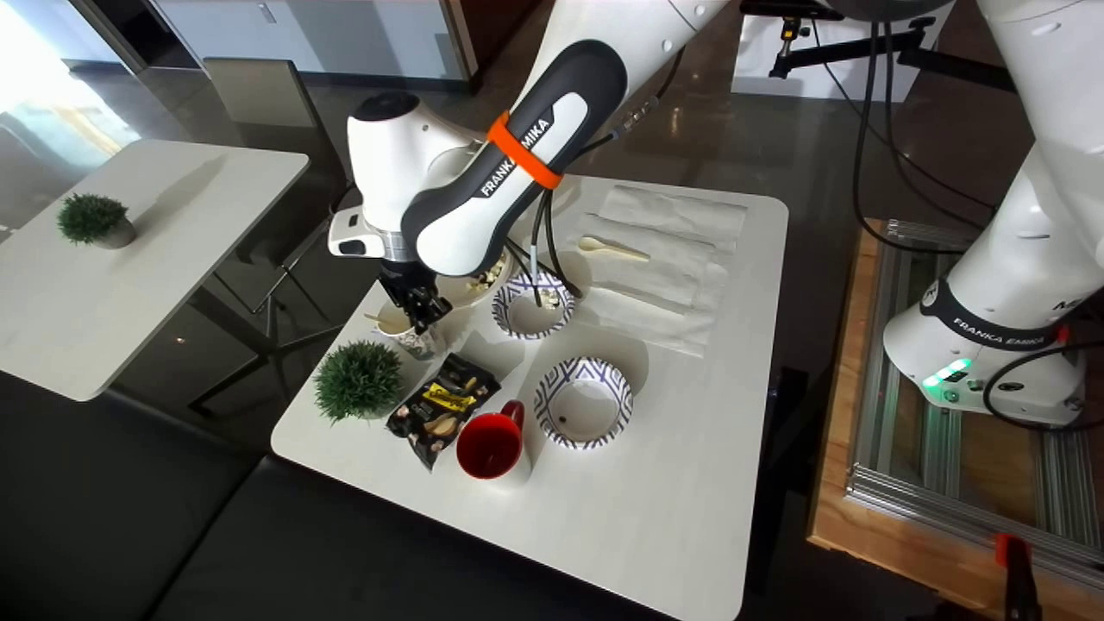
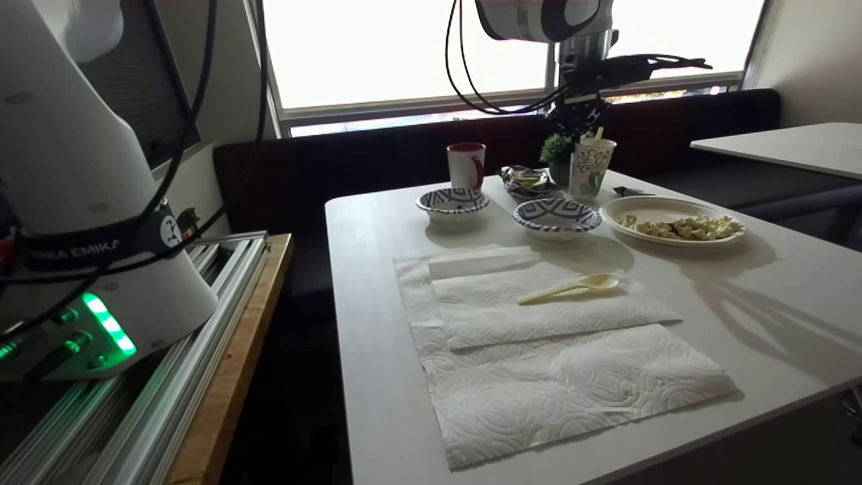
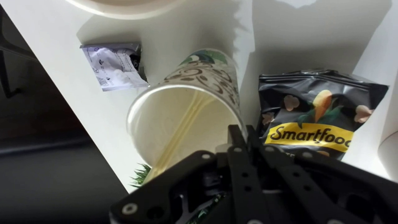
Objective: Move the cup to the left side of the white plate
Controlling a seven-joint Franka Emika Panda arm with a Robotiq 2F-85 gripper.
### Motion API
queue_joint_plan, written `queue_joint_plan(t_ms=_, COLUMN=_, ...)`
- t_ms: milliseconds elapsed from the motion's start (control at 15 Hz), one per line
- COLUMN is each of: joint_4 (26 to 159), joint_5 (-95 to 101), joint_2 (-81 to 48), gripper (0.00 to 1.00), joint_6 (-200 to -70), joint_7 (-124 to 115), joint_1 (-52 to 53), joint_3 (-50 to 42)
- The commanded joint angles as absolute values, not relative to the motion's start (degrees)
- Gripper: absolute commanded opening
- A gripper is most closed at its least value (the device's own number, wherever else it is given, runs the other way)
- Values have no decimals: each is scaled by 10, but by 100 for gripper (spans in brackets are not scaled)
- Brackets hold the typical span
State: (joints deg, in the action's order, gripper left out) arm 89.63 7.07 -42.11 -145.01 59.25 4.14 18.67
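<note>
The cup (image 1: 423,347) is a paper cup with a cream inside and a brown and green pattern outside. It stands near the table edge in an exterior view (image 2: 590,174) and holds a pale utensil handle. It shows large in the wrist view (image 3: 214,121). My gripper (image 3: 247,132) is shut on its rim, one finger inside and one outside. The gripper (image 1: 421,321) comes down from above. The white plate (image 2: 640,210) holds popcorn and sits beside the cup. In an exterior view the arm partly hides the plate (image 1: 457,293). Its rim shows in the wrist view (image 3: 124,14).
A black snack bag (image 3: 307,124) and a potted plant (image 1: 358,379) stand close to the cup. A small packet (image 3: 115,67) lies near it. Two blue-patterned bowls (image 1: 582,414) (image 1: 533,319), a red-and-white mug (image 1: 511,466) and paper towels (image 2: 566,364) with a spoon (image 2: 572,288) share the table.
</note>
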Motion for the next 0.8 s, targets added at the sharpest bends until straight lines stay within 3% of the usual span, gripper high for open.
queue_joint_plan(t_ms=0, joint_4=885, joint_5=53, joint_2=-415, gripper=35, joint_6=-1425, joint_7=621, joint_1=36, joint_3=195)
queue_joint_plan(t_ms=267, joint_4=897, joint_5=19, joint_2=-364, gripper=63, joint_6=-1375, joint_7=602, joint_1=25, joint_3=205)
queue_joint_plan(t_ms=600, joint_4=912, joint_5=-86, joint_2=-264, gripper=98, joint_6=-1223, joint_7=549, joint_1=2, joint_3=195)
queue_joint_plan(t_ms=733, joint_4=917, joint_5=-143, joint_2=-237, gripper=100, joint_6=-1164, joint_7=552, joint_1=-16, joint_3=193)
